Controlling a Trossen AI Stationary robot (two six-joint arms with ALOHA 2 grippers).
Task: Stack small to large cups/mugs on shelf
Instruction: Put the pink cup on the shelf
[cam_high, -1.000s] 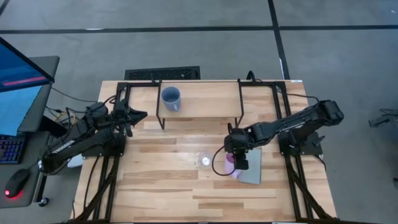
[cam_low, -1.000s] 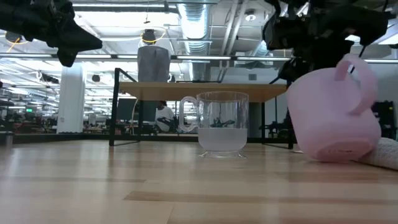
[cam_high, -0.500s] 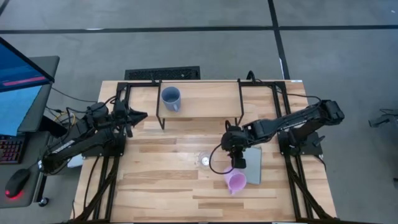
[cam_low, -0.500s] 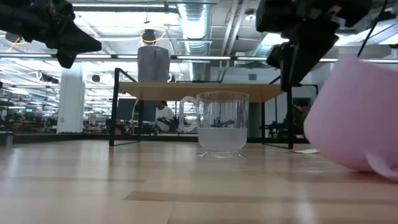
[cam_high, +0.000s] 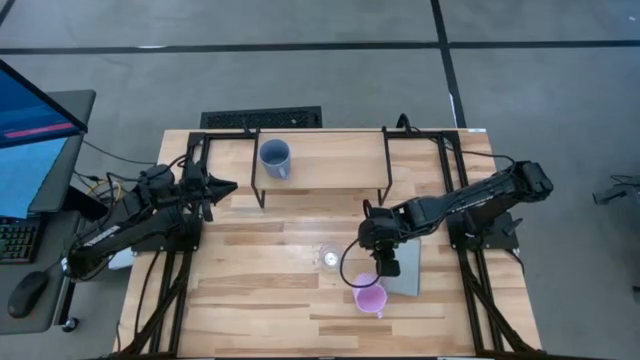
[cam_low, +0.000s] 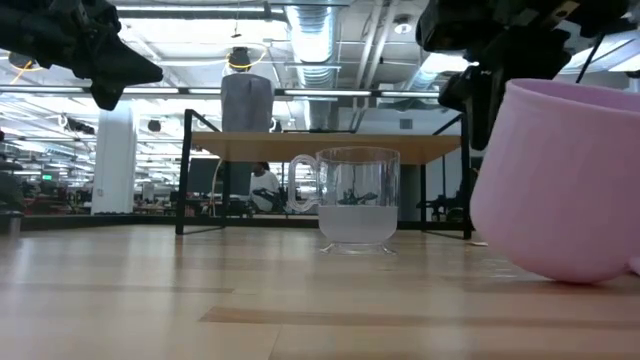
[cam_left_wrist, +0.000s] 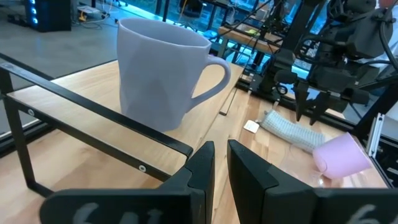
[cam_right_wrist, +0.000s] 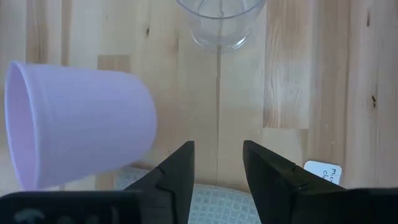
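The right end effector (cam_high: 387, 262) hangs over the right half of the tabletop (cam_high: 260, 300), above the near-left corner of the flat grey pad (cam_high: 408, 272), with its fingers (cam_right_wrist: 180, 168) spread apart and nothing between them. The pink-lilac mug (cam_high: 371, 298) sits apart from it on the tabletop, just off the pad's near-left corner toward the front edge; the high view shows its open mouth, while the right wrist view shows it side-on, so whether it stands upright or tilts is unclear. The clear glass cup (cam_high: 330, 256) stands upright near the middle of the tabletop, to the left of the right end effector. The blue-grey mug (cam_high: 275, 157) stands upright on the shelf (cam_high: 330, 160) near its left end, at the tabletop's rear edge. The left end effector (cam_high: 222, 186) waits by the shelf's left front leg, its fingers (cam_left_wrist: 202, 168) nearly pressed together, a thin gap between them, holding nothing.
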